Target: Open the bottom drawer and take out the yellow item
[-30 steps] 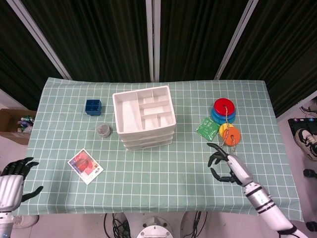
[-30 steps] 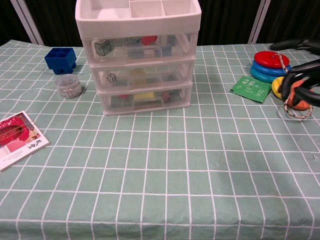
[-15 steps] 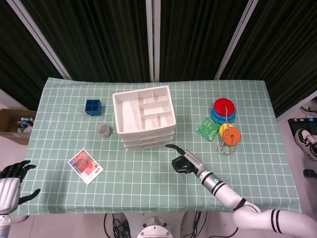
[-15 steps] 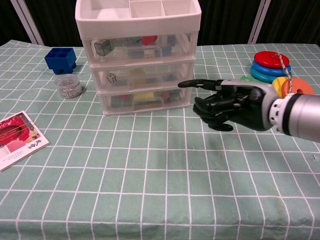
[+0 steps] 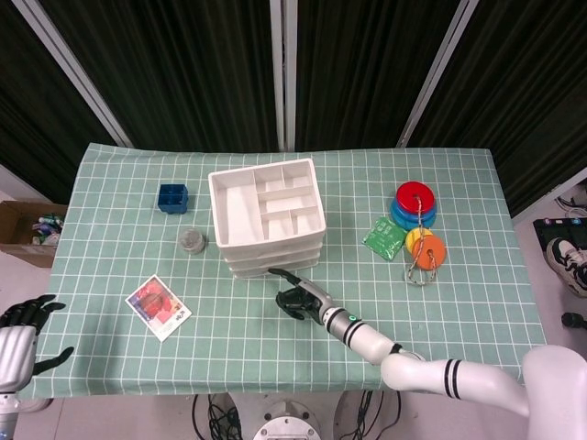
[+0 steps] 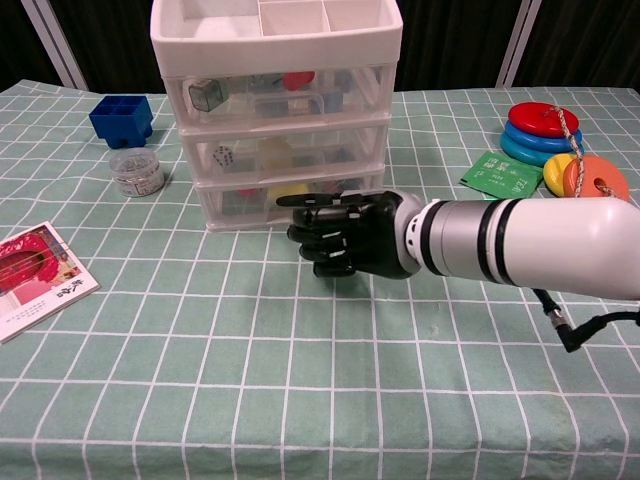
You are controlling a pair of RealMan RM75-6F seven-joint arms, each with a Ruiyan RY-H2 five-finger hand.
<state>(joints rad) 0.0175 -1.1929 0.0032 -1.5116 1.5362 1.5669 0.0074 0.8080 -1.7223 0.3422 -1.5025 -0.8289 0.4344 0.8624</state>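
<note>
The white three-drawer unit [image 5: 268, 215] stands mid-table, its top tray open to view. Its bottom drawer [image 6: 240, 203] is closed. A yellow item [image 6: 288, 189] shows dimly through the clear drawer front, partly hidden by my hand. My right hand [image 6: 345, 235] hovers just in front of that drawer, one finger stretched left along its front and the others loosely bent, holding nothing. From above, the right hand [image 5: 298, 295] sits at the unit's front right corner. My left hand [image 5: 20, 332] hangs off the table's near left corner, fingers spread and empty.
A blue box [image 6: 120, 118] and a small clear jar [image 6: 137, 171] stand left of the unit. A picture card [image 6: 35, 278] lies near the front left. A green packet [image 6: 503, 176] and stacked coloured rings [image 6: 540, 132] lie at the right.
My right hand swept left from beside the coloured rings to the front of the bottom drawer. The left hand sank slightly. The drawers have not moved.
</note>
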